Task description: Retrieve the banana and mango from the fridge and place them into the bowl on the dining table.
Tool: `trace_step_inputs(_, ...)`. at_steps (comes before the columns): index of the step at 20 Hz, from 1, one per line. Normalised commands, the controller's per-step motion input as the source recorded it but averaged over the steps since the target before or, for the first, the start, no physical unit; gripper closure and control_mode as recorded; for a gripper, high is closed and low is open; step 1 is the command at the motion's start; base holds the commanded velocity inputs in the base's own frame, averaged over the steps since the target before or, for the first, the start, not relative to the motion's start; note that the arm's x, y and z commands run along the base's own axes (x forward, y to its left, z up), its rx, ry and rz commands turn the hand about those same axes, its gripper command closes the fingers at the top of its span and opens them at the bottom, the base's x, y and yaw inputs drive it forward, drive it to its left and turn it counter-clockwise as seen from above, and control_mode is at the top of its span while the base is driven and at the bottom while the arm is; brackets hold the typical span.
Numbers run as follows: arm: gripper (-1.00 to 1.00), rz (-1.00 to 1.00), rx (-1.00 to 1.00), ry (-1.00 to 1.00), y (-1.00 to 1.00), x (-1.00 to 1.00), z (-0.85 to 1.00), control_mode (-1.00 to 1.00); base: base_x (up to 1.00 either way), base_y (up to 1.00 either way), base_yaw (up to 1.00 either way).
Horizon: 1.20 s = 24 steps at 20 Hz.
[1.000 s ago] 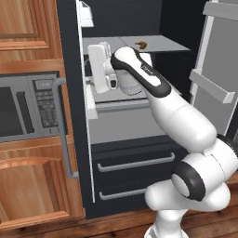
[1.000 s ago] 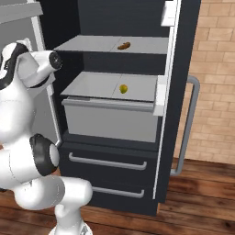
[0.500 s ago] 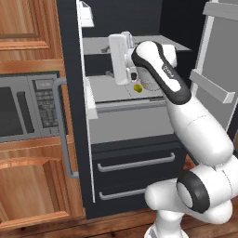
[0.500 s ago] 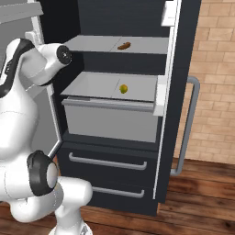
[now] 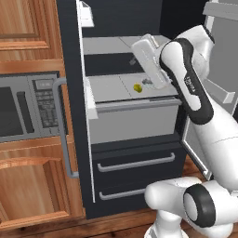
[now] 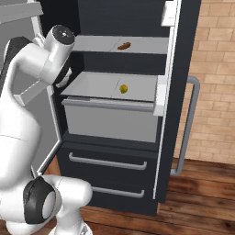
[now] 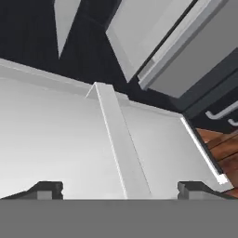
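The black fridge (image 5: 69, 139) stands open. The yellow-green mango (image 5: 137, 87) (image 6: 123, 88) lies on the grey lid of the pulled-out bin (image 6: 110, 119). One shelf higher lies the brownish banana (image 6: 124, 45). My arm is in front of the fridge, and its white hand (image 5: 149, 60) hangs tilted between the open doors. In the hand view my gripper (image 7: 120, 188) is open facing the inside of an open fridge door, with nothing between its fingertips (image 7: 46, 189). The bowl and the dining table are out of view.
A silver microwave (image 5: 23, 107) sits in wooden cabinets left of the fridge. Two black drawers with silver handles (image 5: 135, 162) lie below the bin. The fridge's doors (image 5: 223, 51) (image 6: 183, 92) stand open on both sides. A brick wall (image 6: 215, 69) is to the right.
The hand has swung from the fridge's left door edge rightward, ending between the open doors. Its jaws opened wider. The fruits have not moved.
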Motion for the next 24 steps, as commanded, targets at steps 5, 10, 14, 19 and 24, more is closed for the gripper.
trace_step_inputs(5, -1.0, 0.25, -0.63, -0.12, -0.62, -0.59, -0.35, -1.0, 0.0, 0.0, 0.0)
trace_step_inputs(10, -1.0, 0.38, -0.54, -0.2, -0.74, -0.79, -0.37, -1.0, 0.0, 0.0, 0.0)
trace_step_inputs(14, -1.0, 0.42, -0.46, -0.23, -0.78, -0.87, -0.43, -1.0, 0.0, 0.0, 0.0)
trace_step_inputs(19, -1.0, 0.38, -0.43, -0.25, -0.36, -0.89, -0.37, -1.0, 0.0, 0.0, 0.0)
trace_step_inputs(24, -1.0, 0.18, -0.29, -0.21, 0.37, -0.6, -0.26, -1.0, 0.0, 0.0, 0.0)
